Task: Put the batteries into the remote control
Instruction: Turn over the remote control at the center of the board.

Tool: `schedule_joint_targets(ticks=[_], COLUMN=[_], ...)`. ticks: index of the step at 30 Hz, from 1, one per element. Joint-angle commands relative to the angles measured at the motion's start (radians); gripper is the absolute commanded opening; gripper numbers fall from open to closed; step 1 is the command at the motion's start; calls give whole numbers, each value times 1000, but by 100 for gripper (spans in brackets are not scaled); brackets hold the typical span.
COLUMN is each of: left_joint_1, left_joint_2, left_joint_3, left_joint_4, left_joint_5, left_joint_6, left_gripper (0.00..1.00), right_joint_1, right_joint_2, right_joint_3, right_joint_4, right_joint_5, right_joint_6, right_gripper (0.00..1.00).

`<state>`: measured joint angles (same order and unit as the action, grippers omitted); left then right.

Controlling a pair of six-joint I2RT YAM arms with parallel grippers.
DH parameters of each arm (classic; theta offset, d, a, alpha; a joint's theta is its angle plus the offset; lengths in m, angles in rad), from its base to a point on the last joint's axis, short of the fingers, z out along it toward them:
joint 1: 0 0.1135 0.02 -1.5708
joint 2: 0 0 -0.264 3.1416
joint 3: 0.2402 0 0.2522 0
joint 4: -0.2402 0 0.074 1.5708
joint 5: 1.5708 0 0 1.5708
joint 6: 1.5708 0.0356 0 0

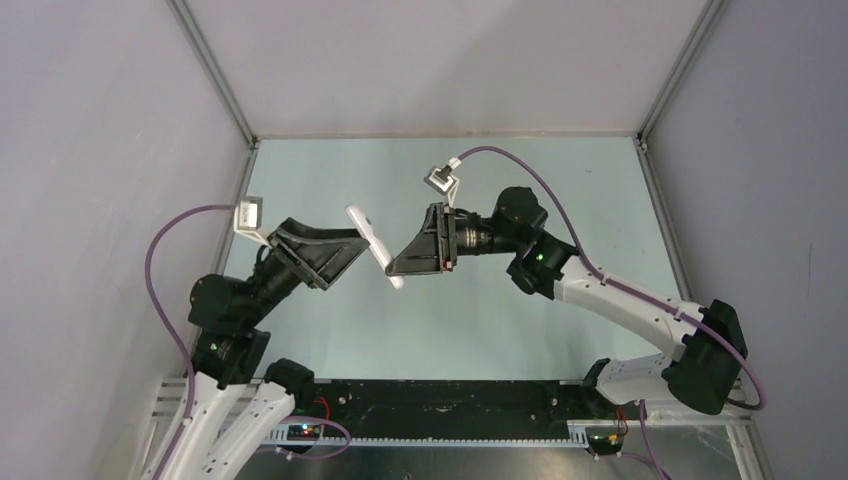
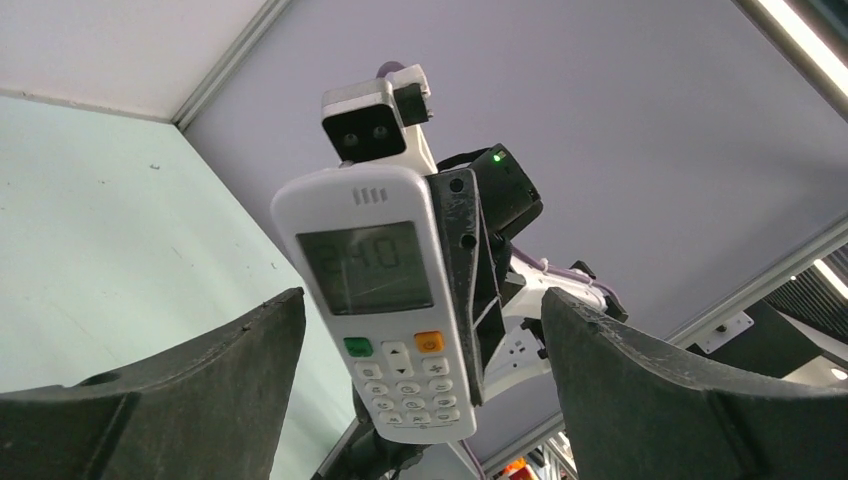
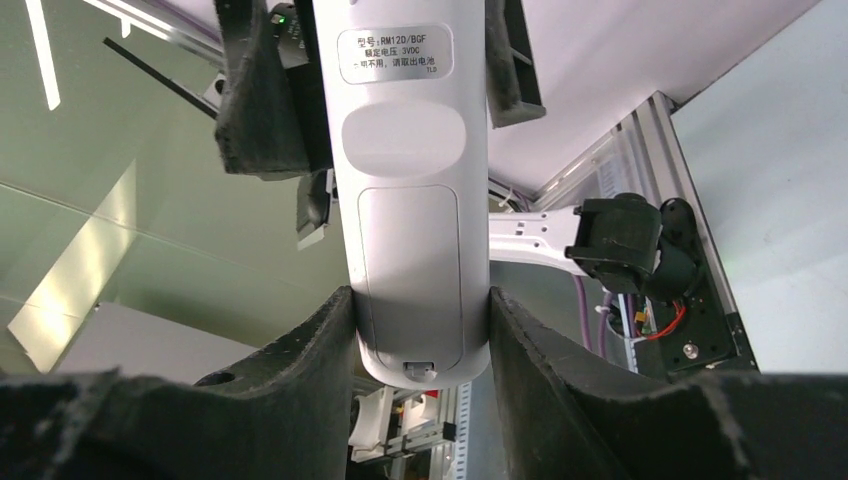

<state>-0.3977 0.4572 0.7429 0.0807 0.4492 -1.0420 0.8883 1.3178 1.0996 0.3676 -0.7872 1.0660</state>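
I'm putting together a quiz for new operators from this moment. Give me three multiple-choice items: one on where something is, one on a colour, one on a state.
1. Where is the remote control?
A. lying loose, nothing gripping it
B. clamped in the right gripper
C. tucked out of sight

2. What colour is the button beside the green button on the remote's face?
A. orange
B. blue
C. purple

3. How does the battery cover on the remote's back stand?
A. taken off
B. hanging half open
C. in place, shut

Answers:
1 B: the right wrist view shows the gripper's fingers pressed on both sides of the remote's lower end.
2 A: the left wrist view shows the orange button in the same row.
3 C: the cover sits flush, with no compartment showing.
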Motion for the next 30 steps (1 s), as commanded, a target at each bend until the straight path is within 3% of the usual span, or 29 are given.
schedule_joint_targets(ticks=[1,8,14,20,26,30], left_joint_1=[-3,-7,-12,-20,-21,-21], left_joint_2=[22,30,49,66,68,58], left_joint_3=[-1,-16,-30,-51,-74,-93], left_joint_4=[46,53,63,81,89,87], left_joint_5=[34,24,18,19,8,-25], left_joint_6=[-23,-28,-32,-36,-35,-42], left_gripper=[91,89,80,78,62,44], right_joint_1=[7,7,9,9,4,3], right_joint_2=[-16,6,22,40,48,50], right_joint_3=[10,9,10,9,9,9], right_joint_4=[107,88,87,107,95,65], right_joint_5=[-24,-26,-24,-33,-32,-29], right_joint_6=[50,44,51,75,84,69], right_gripper=[36,36,35,35,36,41])
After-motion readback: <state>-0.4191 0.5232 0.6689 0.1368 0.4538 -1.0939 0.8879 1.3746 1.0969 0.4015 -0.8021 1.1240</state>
